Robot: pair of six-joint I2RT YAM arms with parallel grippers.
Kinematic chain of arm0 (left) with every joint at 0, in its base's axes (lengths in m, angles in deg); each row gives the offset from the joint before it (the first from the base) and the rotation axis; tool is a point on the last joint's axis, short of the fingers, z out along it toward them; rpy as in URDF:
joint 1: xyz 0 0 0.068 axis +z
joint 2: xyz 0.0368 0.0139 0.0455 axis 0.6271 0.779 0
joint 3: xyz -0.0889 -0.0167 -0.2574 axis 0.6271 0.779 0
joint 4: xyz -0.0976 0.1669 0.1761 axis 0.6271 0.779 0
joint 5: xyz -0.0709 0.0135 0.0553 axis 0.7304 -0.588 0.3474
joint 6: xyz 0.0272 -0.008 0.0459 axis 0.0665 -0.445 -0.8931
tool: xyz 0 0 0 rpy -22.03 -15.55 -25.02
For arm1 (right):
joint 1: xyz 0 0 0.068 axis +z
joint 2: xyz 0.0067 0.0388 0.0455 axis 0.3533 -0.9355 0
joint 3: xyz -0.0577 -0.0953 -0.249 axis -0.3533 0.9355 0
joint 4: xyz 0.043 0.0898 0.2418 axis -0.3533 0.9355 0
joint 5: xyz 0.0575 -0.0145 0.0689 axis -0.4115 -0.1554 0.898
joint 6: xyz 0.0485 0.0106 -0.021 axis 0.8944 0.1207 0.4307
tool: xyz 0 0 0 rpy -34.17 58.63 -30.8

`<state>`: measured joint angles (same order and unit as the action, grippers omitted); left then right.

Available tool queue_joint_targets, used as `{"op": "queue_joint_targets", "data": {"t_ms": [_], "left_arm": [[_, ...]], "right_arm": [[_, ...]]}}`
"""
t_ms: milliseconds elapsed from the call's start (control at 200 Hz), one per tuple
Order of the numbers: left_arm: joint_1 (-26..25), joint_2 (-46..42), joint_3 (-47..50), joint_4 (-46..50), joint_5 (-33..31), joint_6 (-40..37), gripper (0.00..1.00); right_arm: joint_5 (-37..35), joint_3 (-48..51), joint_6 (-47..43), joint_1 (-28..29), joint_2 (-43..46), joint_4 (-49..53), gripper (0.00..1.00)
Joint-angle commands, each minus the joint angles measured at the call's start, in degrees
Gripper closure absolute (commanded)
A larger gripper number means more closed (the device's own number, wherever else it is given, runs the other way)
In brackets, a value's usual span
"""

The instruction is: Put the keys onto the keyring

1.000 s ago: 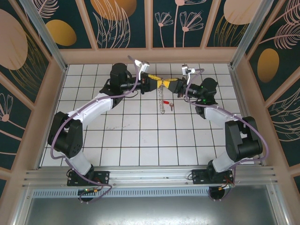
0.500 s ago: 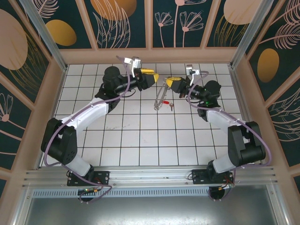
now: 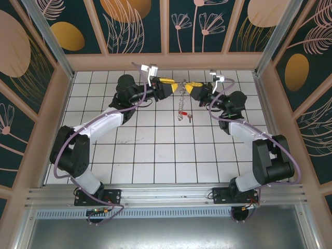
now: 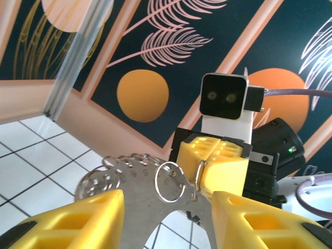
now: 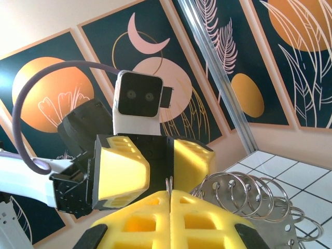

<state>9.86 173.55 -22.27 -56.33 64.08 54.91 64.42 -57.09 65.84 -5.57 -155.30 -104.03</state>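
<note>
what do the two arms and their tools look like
The left arm and right arm: white shells, bulky black joints, a purple cable along each. The left tool and right tool: chunky yellow fingers, black body, white camera housing on top.

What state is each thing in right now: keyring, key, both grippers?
keyring: held up off the table, lower part dangling.
key: lying on the table, not on the keyring.
right gripper: shut on the keyring, pinching one thin loop.
left gripper: open, fingers apart, facing the keyring.
</note>
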Motion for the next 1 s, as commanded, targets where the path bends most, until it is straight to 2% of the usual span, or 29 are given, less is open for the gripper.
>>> {"op": "queue_joint_targets", "data": {"t_ms": [0, 305, 936, 996], "left_arm": [[0.14, 1.04, 0.49, -8.44, 3.03, 4.81, 0.53], [0.15, 2.79, 1.53, -14.14, 3.95, 9.26, 0.55], [0.14, 4.76, 1.09, -16.93, 3.71, 11.71, 0.57], [0.21, 3.96, 1.49, -15.34, 2.25, 10.53, 0.53]], "right_arm": [[-0.47, -2.36, 0.99, 0.98, 0.44, -5.18, 1.0], [-0.59, -3.41, 2.22, 2.22, -1.43, -6.45, 1.0], [-0.48, -4.47, 2.4, 3.3, -3.68, -6.19, 1.0], [-0.5, -4.47, 2.14, 3.34, -3.73, -5.79, 1.0]]}}
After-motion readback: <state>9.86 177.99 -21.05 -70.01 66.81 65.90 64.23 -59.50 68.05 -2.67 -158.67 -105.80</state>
